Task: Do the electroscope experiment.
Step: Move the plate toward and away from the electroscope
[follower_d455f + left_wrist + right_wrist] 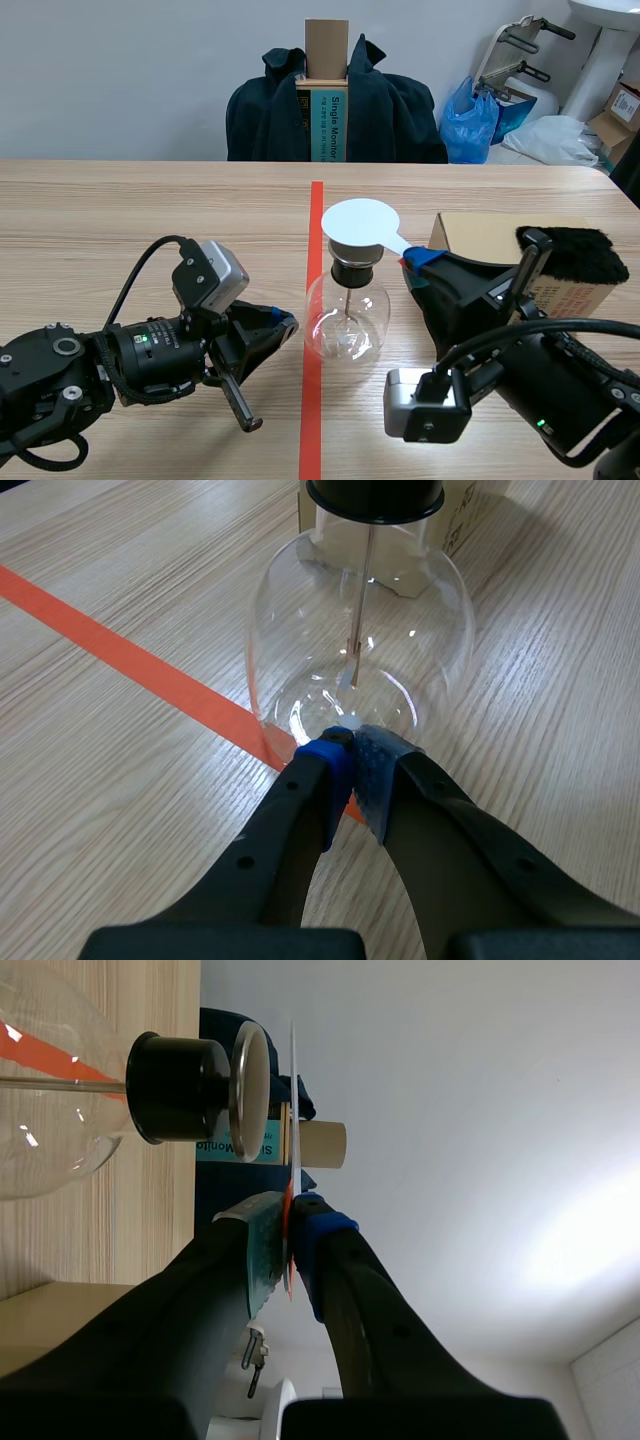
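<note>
The electroscope, a round glass flask point(347, 318) with a black stopper point(353, 271), stands on the red tape line at mid-table. A white round paddle point(362, 222) lies flat just over its top, and my right gripper point(418, 258) is shut on the paddle's handle. In the right wrist view the paddle point(293, 1090) is seen edge-on, a small gap from the electroscope's metal disc point(250, 1085), with the right gripper point(290, 1222) pinching it. My left gripper point(284, 325) is shut on nothing, a little above the table. Its tips point(350, 752) are beside the belly of the flask point(360, 630). A thin rod point(362, 600) hangs inside the glass.
A cardboard box point(490, 238) lies to the right of the flask, with a black furry pad point(575, 255) on its right end. Across the table stands a chair draped with a dark jacket point(390, 115). Bare wood stretches to the left of the tape line point(313, 400).
</note>
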`<state>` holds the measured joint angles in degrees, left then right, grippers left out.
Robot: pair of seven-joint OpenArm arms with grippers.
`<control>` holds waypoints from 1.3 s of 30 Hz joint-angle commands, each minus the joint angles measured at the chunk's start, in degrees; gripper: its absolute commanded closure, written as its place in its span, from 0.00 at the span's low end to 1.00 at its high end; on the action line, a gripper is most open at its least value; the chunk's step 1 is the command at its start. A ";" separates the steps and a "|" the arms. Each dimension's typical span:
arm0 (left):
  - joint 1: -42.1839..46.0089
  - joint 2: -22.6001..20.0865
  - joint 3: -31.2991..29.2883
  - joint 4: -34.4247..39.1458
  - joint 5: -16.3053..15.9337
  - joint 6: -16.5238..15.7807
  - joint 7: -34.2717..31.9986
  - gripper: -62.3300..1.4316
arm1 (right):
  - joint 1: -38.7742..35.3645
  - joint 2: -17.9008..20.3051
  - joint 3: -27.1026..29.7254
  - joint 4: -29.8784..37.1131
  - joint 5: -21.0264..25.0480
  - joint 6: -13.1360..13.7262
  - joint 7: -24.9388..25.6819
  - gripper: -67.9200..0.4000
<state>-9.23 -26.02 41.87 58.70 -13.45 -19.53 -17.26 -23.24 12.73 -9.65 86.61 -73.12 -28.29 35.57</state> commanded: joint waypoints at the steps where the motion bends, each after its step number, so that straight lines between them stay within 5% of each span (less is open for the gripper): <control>1: -0.44 0.44 -0.52 0.87 -0.42 -0.07 -0.96 0.95 | 0.22 0.42 0.37 0.96 0.20 -0.66 0.20 0.98; 10: -0.44 0.44 -0.52 0.87 -0.42 -0.07 -0.96 0.95 | 0.22 0.42 0.37 0.96 0.20 -0.63 -2.51 0.98; 23: -0.44 0.44 -0.52 0.87 -0.42 -0.07 -0.96 0.95 | 0.20 0.44 0.68 0.96 0.24 -0.63 -22.73 0.98; 39: -0.44 0.44 -0.52 0.87 -0.42 -0.07 -0.98 0.95 | -1.99 1.70 3.63 -0.70 3.34 1.40 -27.74 0.98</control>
<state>-9.23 -26.02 41.87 58.70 -13.47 -19.53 -17.26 -25.93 13.85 -6.09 86.08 -70.04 -25.96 8.01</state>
